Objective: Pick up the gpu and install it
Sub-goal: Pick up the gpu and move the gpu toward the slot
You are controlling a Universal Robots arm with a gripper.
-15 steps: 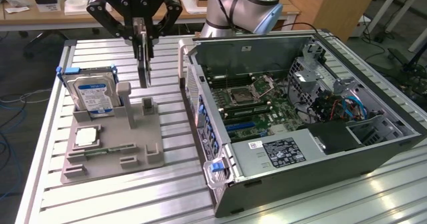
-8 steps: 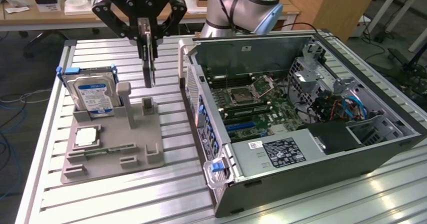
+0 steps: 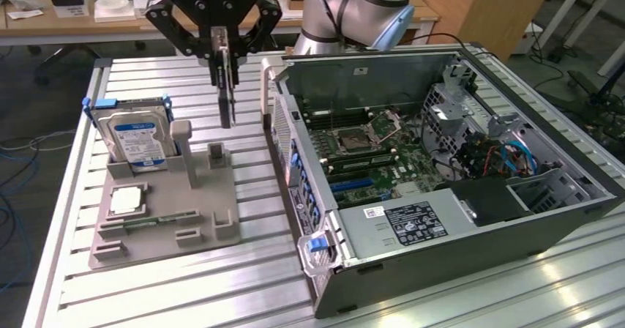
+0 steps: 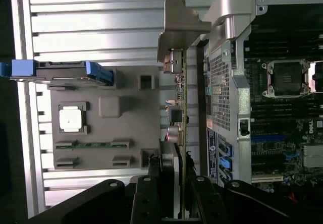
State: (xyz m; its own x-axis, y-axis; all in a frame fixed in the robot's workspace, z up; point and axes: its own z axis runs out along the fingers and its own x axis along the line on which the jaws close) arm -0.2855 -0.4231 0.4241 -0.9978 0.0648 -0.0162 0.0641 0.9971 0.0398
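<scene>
The gpu (image 3: 227,94) hangs edge-on in the air, thin and dark, with my gripper (image 3: 224,48) shut on its upper edge. It is lifted above the table, between the grey holder (image 3: 166,218) and the open computer case (image 3: 469,211). In the wrist view the gpu (image 4: 182,103) runs away from my fingers (image 4: 169,171) as a narrow green board, with its pale metal bracket (image 4: 179,27) at the far end, close beside the case's perforated rear wall (image 4: 220,82). The motherboard (image 3: 376,156) lies exposed inside the case, with blue slots (image 3: 356,185) near its lower part.
On the grey holder stand a silver hard drive (image 3: 137,143) with a blue-white label, a processor chip (image 3: 127,198) and a narrow green memory stick (image 3: 148,222). The holder's upright posts (image 3: 181,141) rise just below the card. The slatted table (image 3: 146,299) ends at the exterior view's left.
</scene>
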